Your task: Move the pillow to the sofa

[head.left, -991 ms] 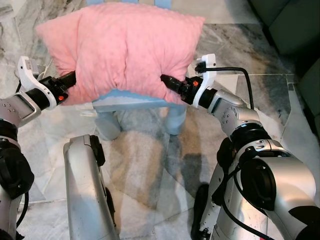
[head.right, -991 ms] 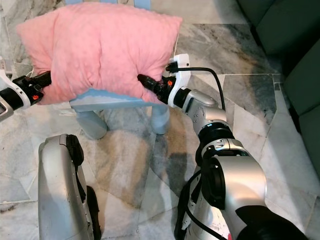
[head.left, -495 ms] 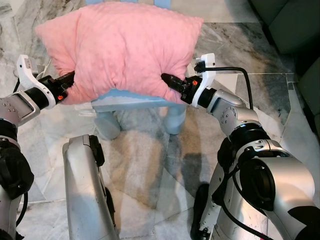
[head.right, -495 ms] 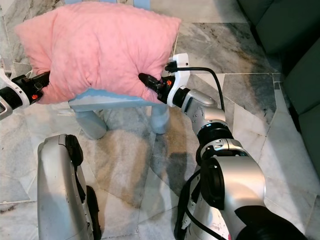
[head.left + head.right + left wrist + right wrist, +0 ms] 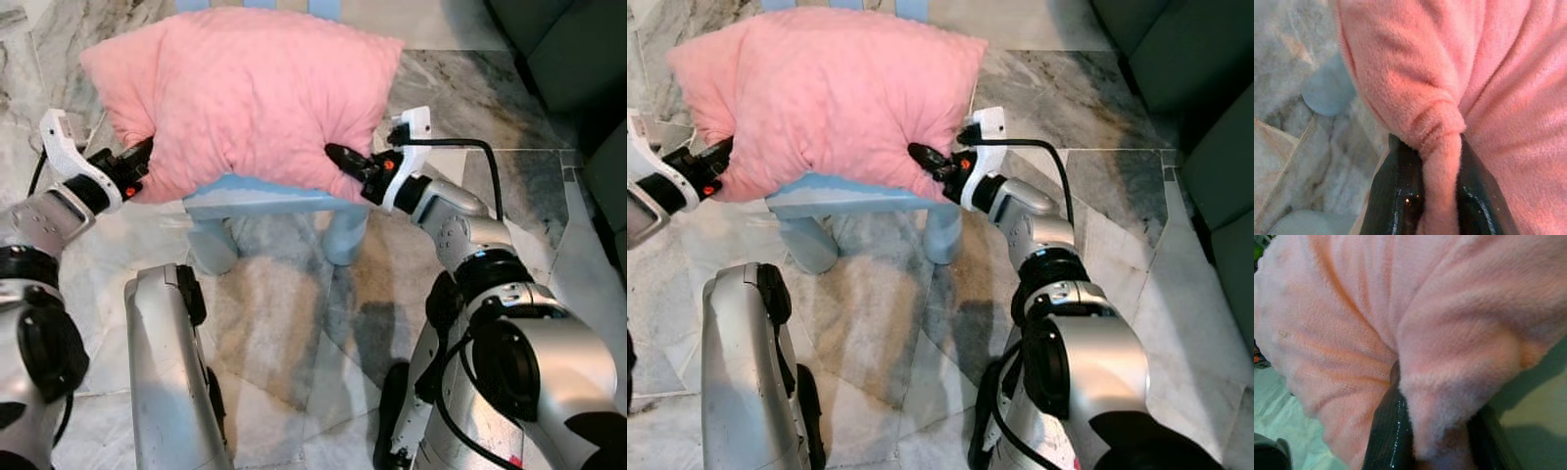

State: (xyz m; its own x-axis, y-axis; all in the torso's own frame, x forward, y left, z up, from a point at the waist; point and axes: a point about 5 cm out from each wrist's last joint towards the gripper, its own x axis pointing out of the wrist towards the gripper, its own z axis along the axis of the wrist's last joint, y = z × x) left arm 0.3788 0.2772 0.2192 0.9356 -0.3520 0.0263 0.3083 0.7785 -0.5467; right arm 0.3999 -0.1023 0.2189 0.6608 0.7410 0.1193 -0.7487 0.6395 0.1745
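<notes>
Blue chair [image 5: 257,199], pillow [image 5: 245,88] pinched (both grippers)

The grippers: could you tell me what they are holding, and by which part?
Both hold the pink pillow: the left gripper pinches its near left edge, the right gripper its near right edge, each with fabric bunched between its fingers.

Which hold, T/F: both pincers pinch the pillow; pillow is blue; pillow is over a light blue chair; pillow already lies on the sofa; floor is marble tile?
1. Both pincers pinch the pillow. True: the left pincer and the right pincer each clamp a fold of the pink pillow.
2. The pillow is blue. False: it is pink.
3. The pillow is over a light blue chair. True.
4. The pillow lies on the sofa. False: the dark sofa stands apart, to the robot's right.
5. The floor is marble tile. True.
</notes>
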